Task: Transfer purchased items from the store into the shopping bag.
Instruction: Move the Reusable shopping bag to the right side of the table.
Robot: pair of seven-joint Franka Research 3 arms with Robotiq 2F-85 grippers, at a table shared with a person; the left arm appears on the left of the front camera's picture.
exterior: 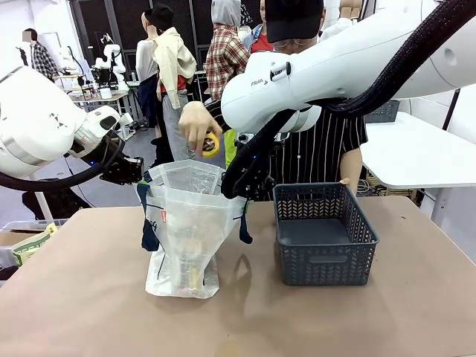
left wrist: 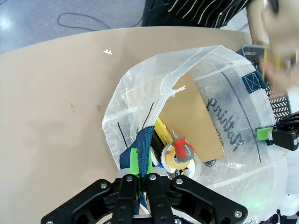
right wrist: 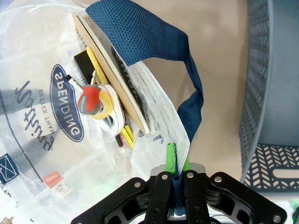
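Both arms hold the shopping bag [exterior: 186, 223] open on the desk [exterior: 89, 297]: left end effector [left wrist: 140, 179] clamped on a navy handle strap [left wrist: 144, 140] at the bag rim, right end effector [right wrist: 176, 179] pinched on the other strap [right wrist: 140, 32] w/ a bit of bag film. Purchased items [right wrist: 100, 105] already inside: stubby red/grey screwdriver on a round white/yellow tape roll, yellow pieces, flat brown card. Person's hand [exterior: 195, 128] above the bag mouth w/ a yellow round item [exterior: 212, 144]. Basket [exterior: 323, 234] just right of the bag, apart from it, looks empty from front. Risks: item dropped off-centre could hit the rim or an arm and land on the desk; thin film could slip out of the right grip & mouth sags; pulling straps apart too hard may tip the bag. Desk is plain tan, matte, few marks. Room: busy lab, white bench right, another person far left
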